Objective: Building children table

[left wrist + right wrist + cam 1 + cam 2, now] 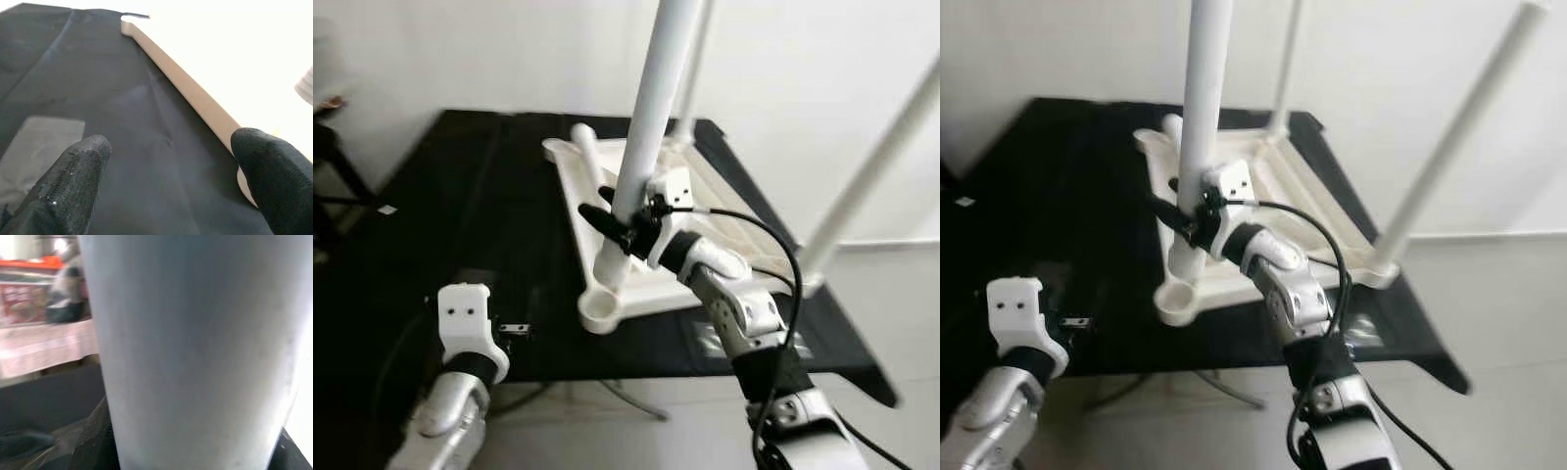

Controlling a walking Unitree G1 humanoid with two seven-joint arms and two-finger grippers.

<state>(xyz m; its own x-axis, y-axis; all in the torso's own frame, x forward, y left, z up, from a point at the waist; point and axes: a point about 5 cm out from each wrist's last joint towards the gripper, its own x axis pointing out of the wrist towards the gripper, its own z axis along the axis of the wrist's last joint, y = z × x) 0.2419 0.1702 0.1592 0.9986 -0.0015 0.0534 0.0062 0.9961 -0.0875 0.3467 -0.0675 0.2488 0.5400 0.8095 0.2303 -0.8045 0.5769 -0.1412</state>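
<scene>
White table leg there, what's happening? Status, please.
Right tool clamped on upright white plastic leg. Left tool open, idle over black cloth. Nothing blocking.

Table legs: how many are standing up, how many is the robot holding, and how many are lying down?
Standing up, the far leg and the right-side leg: 2
Held leg in the right hand: 1
Lying leg on the upside-down tabletop: 1
Total: 4
</scene>
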